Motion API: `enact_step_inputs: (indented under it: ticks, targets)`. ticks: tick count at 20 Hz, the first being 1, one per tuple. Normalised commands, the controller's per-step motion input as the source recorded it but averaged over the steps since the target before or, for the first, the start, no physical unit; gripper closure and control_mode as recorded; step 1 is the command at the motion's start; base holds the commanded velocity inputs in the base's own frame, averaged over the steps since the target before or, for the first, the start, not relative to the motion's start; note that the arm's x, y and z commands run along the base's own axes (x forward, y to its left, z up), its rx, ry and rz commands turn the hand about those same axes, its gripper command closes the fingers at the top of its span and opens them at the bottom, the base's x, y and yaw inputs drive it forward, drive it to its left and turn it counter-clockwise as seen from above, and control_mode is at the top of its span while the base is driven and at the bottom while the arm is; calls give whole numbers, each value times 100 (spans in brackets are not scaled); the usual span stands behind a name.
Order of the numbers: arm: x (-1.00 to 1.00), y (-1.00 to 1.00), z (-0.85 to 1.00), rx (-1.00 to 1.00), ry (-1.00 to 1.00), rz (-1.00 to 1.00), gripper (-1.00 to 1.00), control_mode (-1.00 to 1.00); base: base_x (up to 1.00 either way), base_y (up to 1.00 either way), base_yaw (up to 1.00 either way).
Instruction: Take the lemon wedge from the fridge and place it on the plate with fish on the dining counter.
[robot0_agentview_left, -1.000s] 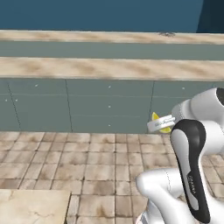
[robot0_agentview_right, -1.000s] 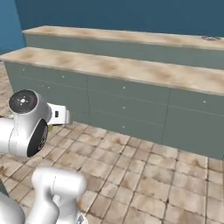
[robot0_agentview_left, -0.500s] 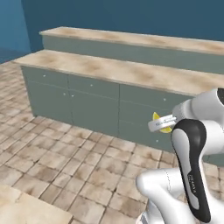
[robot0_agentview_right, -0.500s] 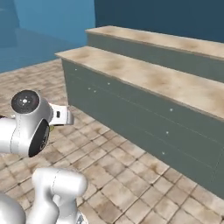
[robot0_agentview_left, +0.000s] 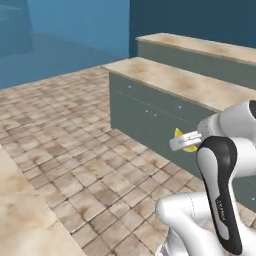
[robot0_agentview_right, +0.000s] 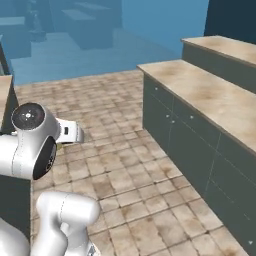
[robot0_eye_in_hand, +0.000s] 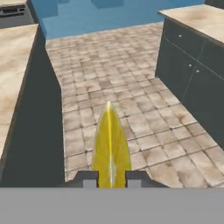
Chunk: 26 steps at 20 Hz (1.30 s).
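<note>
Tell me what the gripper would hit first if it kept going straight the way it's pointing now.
Probably the tiled floor. The gripper, shut on the lemon wedge, looks along the open aisle between two counters, with nothing in between; depth is hard to judge.

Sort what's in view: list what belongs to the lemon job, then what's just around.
Belongs to the job:
- lemon wedge, pinched in the claw

Just around:
- two-level counter with grey-green drawer fronts; no plate seen on it
- tiled floor
- beige-topped counter on the other side
</note>
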Motion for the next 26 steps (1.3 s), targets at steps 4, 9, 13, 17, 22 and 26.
enact_step_inputs:
  ticks: [4,9,13,17,22,26]
  targets:
    - [0,0,0,0,0,0,100,100,100,-60,39]
    - [0,0,0,0,0,0,100,100,100,-39,37]
    - [0,0,0,0,0,0,100,100,100,-1,30]
    - [0,0,0,0,0,0,100,100,100,21,8]
    - [0,0,0,0,0,0,100,100,100,38,0]
    - [0,0,0,0,0,0,100,100,100,10,3]
